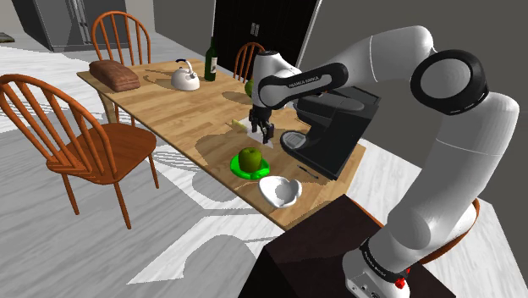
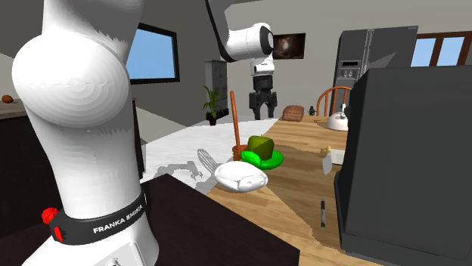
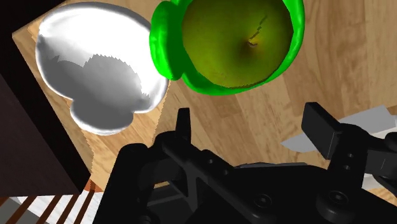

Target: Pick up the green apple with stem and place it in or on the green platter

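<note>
Wooden surface (image 1: 169,110), near edge: your green apple (image 1: 250,158) sits on the green platter (image 1: 238,168). Your gripper (image 1: 261,133) hovers above, fingers apart, empty. Apple seems firm, smooth, light; clasp its widest sides.

In the shoulder view's middle the apple (image 1: 250,158) sits on the platter (image 1: 238,168), near the front edge of the tabletop (image 1: 169,106). The pincer (image 1: 262,131) hangs just above and behind the apple, apart from it. A bowl (image 1: 279,190) lies just to the lower right of the platter, at the tabletop's corner, and the coffee machine (image 1: 334,135) stands behind it to the right. Toward the upper left stand a kettle (image 1: 184,78) and a bottle (image 1: 211,61), and a bread loaf (image 1: 114,74) lies at the far left end. One chair (image 1: 80,140) stands left of the tabletop, another chair (image 1: 123,34) behind the loaf. The stand (image 1: 313,258) occupies the lower right.
</note>
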